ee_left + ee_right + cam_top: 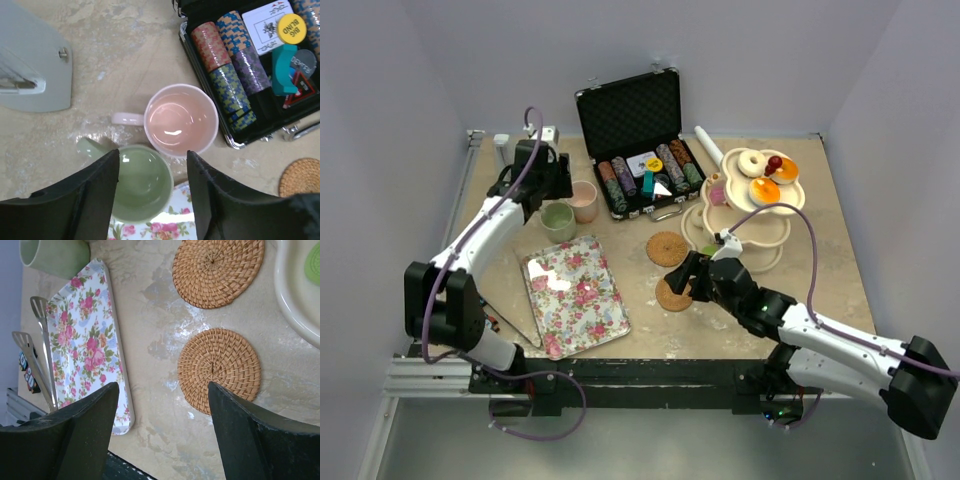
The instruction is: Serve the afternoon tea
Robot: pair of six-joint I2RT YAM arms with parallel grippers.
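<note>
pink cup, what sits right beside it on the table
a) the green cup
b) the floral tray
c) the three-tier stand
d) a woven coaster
a: in the left wrist view the green cup sits right up against the near side of the pink cup, rims almost meeting.

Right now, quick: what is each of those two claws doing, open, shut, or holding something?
Left gripper: open, holding nothing, by the green cup.
Right gripper: open, holding nothing, by a woven coaster.
</note>
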